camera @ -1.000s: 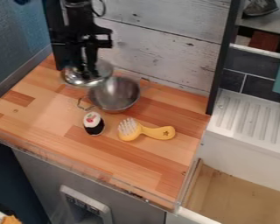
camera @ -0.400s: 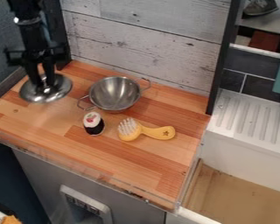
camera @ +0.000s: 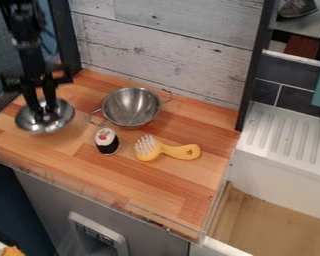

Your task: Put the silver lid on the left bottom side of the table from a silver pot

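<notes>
Claw (camera: 42, 108) hung pointing down, the arm (camera: 30, 55) almost upright above the left part of the surface (camera: 132, 177), and gripped the silver lid (camera: 54, 122).

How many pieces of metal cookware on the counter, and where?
2. Silver lid, held by the gripper at the view's left; silver pot, uncovered, near the back wall. Anything small behind the gripper would be hidden.

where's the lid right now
In the camera view, the lid is at the left of the table, under the tool, left of the pot and the sushi.
</notes>
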### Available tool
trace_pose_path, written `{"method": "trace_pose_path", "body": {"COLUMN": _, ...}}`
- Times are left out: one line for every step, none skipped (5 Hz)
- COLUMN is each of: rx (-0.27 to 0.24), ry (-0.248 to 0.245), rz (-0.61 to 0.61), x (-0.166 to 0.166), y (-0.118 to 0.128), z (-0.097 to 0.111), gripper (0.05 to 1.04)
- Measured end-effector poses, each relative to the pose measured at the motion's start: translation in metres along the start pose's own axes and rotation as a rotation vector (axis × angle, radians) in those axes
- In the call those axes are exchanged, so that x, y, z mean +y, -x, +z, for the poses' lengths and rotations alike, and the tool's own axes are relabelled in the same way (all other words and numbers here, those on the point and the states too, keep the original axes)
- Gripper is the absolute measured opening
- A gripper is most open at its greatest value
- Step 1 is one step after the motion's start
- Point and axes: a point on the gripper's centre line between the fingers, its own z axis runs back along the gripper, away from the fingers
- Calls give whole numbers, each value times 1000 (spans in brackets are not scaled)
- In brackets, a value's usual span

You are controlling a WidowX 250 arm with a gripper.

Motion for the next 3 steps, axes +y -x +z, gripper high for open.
{"method": "trace_pose_path", "body": {"rx": -18, "ry": 10, "rz": 35, "x": -2, "y": -3, "z": -5, "gripper": 288}}
{"method": "trace_pose_path", "body": {"rx": 11, "ry": 12, "rz": 40, "x": -4, "y": -1, "z": -17, "gripper": 288}}
{"method": "trace_pose_path", "body": {"rx": -17, "ry": 13, "rz": 39, "x": -6, "y": -5, "z": -17, "gripper": 288}}
